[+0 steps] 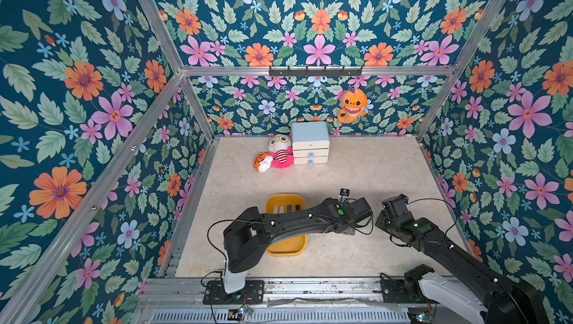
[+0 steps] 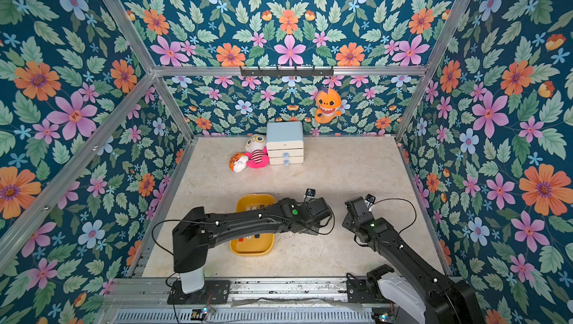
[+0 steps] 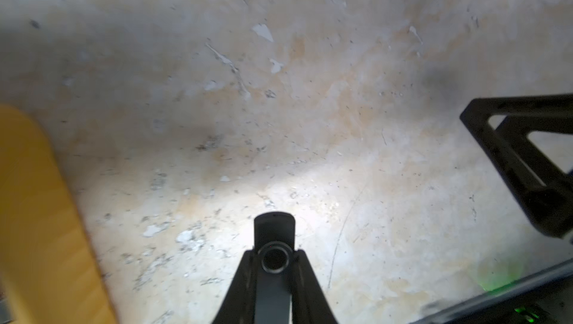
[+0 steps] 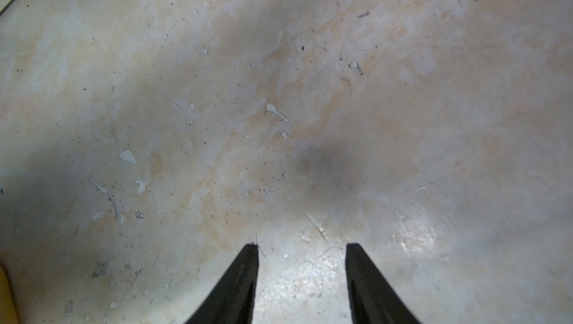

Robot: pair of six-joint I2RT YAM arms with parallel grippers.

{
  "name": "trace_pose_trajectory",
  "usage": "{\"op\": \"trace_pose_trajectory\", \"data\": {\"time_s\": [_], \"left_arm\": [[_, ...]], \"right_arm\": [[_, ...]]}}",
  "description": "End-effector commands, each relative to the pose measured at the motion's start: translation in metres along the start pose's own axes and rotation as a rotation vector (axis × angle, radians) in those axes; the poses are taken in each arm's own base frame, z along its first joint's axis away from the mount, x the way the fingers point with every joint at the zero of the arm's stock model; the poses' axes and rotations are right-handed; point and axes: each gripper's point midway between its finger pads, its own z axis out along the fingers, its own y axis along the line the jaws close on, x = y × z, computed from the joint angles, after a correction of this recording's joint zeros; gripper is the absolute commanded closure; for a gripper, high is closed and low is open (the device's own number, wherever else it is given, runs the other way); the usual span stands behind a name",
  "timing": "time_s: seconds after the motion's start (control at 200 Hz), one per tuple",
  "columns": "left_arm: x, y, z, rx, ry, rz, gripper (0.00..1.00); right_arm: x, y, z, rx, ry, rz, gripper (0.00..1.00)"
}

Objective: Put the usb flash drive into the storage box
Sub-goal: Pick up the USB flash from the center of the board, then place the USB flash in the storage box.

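beige marbled counter [image 4: 310, 90], floral-papered walls [image 1: 93, 90]. left end effector [image 3: 274, 252] clamped on dark grey usb flash drive [image 3: 274, 229], over counter, outside shallow yellow plastic storage box [image 3: 37, 214], near its rim. right end effector [image 4: 302, 245] jaws apart over counter.

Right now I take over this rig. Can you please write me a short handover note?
Left gripper: shut on the usb flash drive, over the bare table beside the storage box, not over it.
Right gripper: open, empty, above the table.
Done: the drive is grasped.
Left to do: carry it over the yellow box and release it inside.
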Motion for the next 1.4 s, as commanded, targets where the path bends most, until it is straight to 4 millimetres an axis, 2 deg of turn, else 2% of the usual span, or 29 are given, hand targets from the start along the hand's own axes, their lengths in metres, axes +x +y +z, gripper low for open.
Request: {"op": "trace_pose_trajectory", "data": {"time_s": [0.0,0.085,0.195,0.27,0.34,0.5,0.605,0.79,0.92,1.125,1.205,1.275,1.4], "left_arm": [[-0.003,0.050,-0.021,-0.105,-0.035,-0.023,0.89],[-0.002,0.088,-0.035,-0.124,-0.053,-0.085,0.89],[0.008,0.136,-0.042,-0.150,-0.054,-0.160,0.88],[0.015,0.154,-0.042,-0.133,-0.052,-0.199,0.88],[0.021,0.162,-0.034,-0.110,-0.044,-0.217,0.88],[0.040,0.169,-0.001,-0.121,0.029,-0.203,0.88],[0.045,0.167,0.016,-0.123,0.051,-0.186,0.89],[0.047,0.163,0.037,-0.122,0.078,-0.179,0.88],[0.051,0.161,0.044,-0.108,0.088,-0.188,0.85],[0.058,0.162,0.047,-0.100,0.104,-0.197,0.73],[0.059,0.164,0.046,-0.106,0.106,-0.201,0.63],[0.058,0.163,0.045,-0.104,0.105,-0.200,0.48],[0.047,0.158,0.031,-0.100,0.078,-0.187,0.40]], "right_arm": [[0.000,0.001,0.000,-0.004,-0.001,-0.007,0.49],[0.000,0.000,0.000,-0.006,-0.003,-0.005,0.49],[0.000,0.000,-0.001,-0.010,-0.005,-0.003,0.49],[0.000,0.001,-0.001,-0.015,-0.006,-0.002,0.49],[0.000,0.001,0.000,-0.012,-0.003,-0.003,0.49],[0.000,0.001,0.002,-0.004,0.007,-0.006,0.48],[0.001,0.001,0.002,0.002,0.011,-0.007,0.48],[0.001,0.001,0.003,0.004,0.014,-0.008,0.49],[0.001,0.001,0.004,0.009,0.018,-0.009,0.48],[0.001,0.001,0.004,0.008,0.020,-0.009,0.49],[0.001,0.001,0.004,0.007,0.018,-0.009,0.49],[0.001,0.001,0.004,0.007,0.018,-0.008,0.49],[0.001,0.001,0.004,0.006,0.017,-0.009,0.48]]}}
